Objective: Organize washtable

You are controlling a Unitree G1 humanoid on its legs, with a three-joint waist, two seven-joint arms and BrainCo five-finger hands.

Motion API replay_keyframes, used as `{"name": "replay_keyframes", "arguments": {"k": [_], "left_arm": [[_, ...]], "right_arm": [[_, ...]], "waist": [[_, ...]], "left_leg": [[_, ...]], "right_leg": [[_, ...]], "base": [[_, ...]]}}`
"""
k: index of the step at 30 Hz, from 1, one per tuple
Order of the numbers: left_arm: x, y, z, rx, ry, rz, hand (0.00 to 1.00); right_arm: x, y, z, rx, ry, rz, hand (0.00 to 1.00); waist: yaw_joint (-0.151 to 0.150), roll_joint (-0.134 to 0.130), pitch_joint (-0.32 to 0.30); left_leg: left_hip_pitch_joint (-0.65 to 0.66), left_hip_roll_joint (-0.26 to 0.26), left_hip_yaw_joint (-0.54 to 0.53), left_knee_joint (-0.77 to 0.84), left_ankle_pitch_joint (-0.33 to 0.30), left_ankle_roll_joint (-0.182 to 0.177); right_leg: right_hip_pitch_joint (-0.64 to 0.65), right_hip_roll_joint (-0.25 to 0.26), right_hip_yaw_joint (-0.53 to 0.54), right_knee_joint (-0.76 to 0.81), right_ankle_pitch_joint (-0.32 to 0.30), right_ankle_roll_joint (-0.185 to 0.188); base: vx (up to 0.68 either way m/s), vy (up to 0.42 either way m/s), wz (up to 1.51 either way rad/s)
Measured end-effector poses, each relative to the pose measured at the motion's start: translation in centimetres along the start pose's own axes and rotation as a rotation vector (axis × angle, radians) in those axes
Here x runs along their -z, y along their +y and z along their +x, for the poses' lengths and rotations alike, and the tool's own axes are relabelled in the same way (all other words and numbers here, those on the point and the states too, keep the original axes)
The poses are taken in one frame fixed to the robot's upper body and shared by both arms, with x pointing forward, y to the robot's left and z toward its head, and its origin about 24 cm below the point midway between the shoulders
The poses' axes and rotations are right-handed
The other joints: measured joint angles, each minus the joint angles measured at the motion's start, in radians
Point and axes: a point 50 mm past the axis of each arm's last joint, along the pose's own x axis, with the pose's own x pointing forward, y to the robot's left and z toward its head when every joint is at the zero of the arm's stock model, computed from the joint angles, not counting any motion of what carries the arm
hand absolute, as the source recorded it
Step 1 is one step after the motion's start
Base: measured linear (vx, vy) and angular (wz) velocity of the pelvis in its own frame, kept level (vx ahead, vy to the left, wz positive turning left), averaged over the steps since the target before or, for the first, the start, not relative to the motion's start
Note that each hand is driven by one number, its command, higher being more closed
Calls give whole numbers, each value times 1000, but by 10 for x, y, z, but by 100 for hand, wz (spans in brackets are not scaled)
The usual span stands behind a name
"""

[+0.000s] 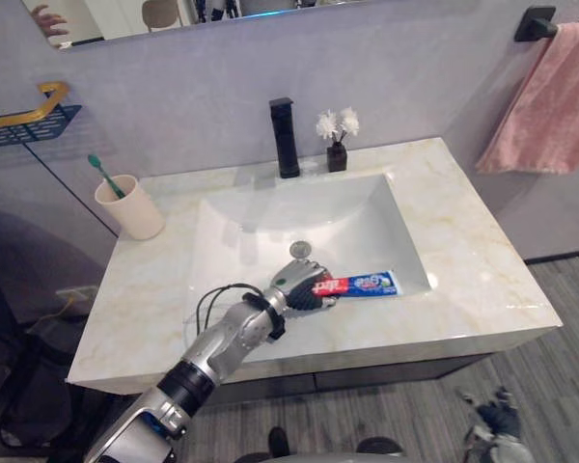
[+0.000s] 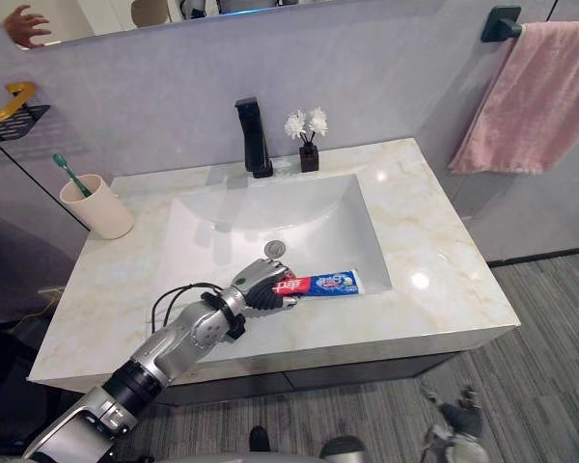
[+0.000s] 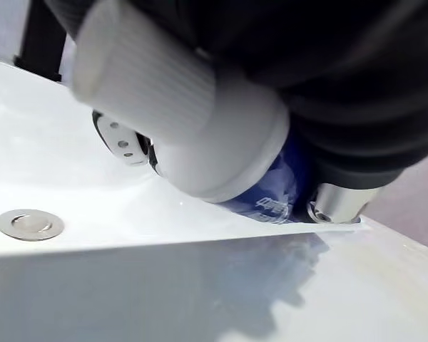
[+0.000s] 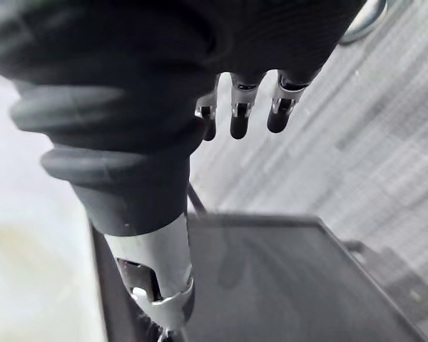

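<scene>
A red, white and blue toothpaste tube [image 1: 367,285] lies across the front rim of the white sink basin [image 1: 299,217], pointing right. My left hand [image 1: 299,287] is shut on the tube's cap end. In the left wrist view the white ribbed cap [image 3: 200,128] shows close up, with the blue tube body behind it inside the curled fingers. A beige cup [image 1: 130,207] with a green toothbrush [image 1: 104,177] stands at the counter's back left. My right hand [image 1: 497,420] hangs low beside the cabinet, fingers [image 4: 242,107] relaxed and holding nothing.
A black faucet [image 1: 285,137] and a small black vase of white flowers [image 1: 337,145] stand behind the basin. A pink towel [image 1: 550,101] hangs at the right, and a blue wall shelf [image 1: 24,121] at the left. The drain [image 3: 30,224] sits mid-basin. A person's hand [image 1: 48,19] shows in the mirror.
</scene>
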Motion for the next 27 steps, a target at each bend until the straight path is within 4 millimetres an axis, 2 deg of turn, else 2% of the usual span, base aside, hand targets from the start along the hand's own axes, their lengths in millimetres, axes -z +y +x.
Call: {"name": "replay_keyframes", "arguments": {"k": [3, 6, 8, 9, 11, 12, 14, 16, 17, 19, 20, 23, 27], "left_arm": [[-4, 4, -6, -48, 8, -47, 100], [-17, 16, -7, -139, -27, -99, 100], [-30, 30, -7, -228, -75, -131, 100], [-33, 34, -7, -254, -91, -141, 100], [-42, 47, -9, -331, -140, -170, 100], [-43, 49, -9, -347, -151, -174, 100], [-44, 54, -11, -373, -163, -191, 100], [-40, 61, -13, -409, -154, -218, 100], [-39, 63, -14, -419, -155, -218, 100], [-42, 69, -14, -450, -172, -219, 100], [-42, 70, -15, -460, -173, -228, 100], [-48, 79, -18, -541, -199, -255, 100], [-51, 81, -17, -597, -201, -285, 100]], "right_arm": [[-47, -30, -3, 147, -206, 45, 0], [-96, -33, -12, 185, -421, 67, 0], [-140, -19, -24, 152, -614, 100, 0], [-154, -13, -28, 131, -677, 110, 0], [-194, 11, -43, 24, -878, 153, 0], [-205, 19, -49, -21, -937, 161, 0], [-231, 38, -67, -151, -1078, 186, 0], [-265, 76, -102, -456, -1280, 262, 0], [-271, 85, -111, -532, -1317, 277, 0], [-285, 116, -136, -769, -1394, 314, 0], [-285, 124, -141, -818, -1396, 326, 0], [-276, 166, -170, -1108, -1344, 357, 0], [-266, 185, -183, -1244, -1268, 393, 0]], "waist": [[0, -3, 2], [1, -13, 7], [5, -15, 7], [5, -16, 6], [11, -16, 3], [18, -16, 2], [30, -16, -4], [33, -17, -11], [34, -18, -11], [57, -26, -17], [60, -27, -17], [104, -29, -20], [112, -30, -22]], "left_leg": [[7, 6, 26, 0, -4, 0], [10, 11, 38, 0, -5, 0], [6, 11, 41, 0, -6, -1], [5, 10, 41, 0, -6, -1], [-1, 9, 41, 0, -5, 0], [-2, 9, 40, 0, -5, 0], [-7, 9, 35, 0, -4, -1], [-22, 9, 20, 15, -3, 0], [-27, 9, 14, 21, -3, 0], [-35, 9, -3, 27, -3, 0], [-35, 9, -9, 28, -3, 0], [-39, 5, -31, 33, -3, 0], [-41, -9, -64, 35, 3, 8]], "right_leg": [[-11, 4, 20, 13, 0, 1], [-18, 10, 33, 22, -1, 1], [-31, 13, 43, 34, -1, 1], [-34, 13, 44, 36, -1, 1], [-42, 14, 45, 36, 0, 3], [-42, 15, 45, 36, 2, 4], [-42, 16, 41, 34, 4, 5], [-42, 16, 27, 31, 10, 12], [-41, 16, 21, 31, 13, 15], [-38, 16, 6, 31, 15, 17], [-34, 16, 0, 31, 15, 17], [-24, 13, -22, 31, 16, 19], [-7, 2, -54, 27, 17, 20]], "base": [[-10, -13, -20], [-47, -19, -14], [-64, -10, -12], [-63, -7, -2], [-57, -7, 0], [-40, -11, 2], [-2, -14, 8], [16, -19, 18], [7, -20, 26], [5, -17, 23], [5, -18, 26], [-10, -10, 19], [-17, 2, 25]]}}
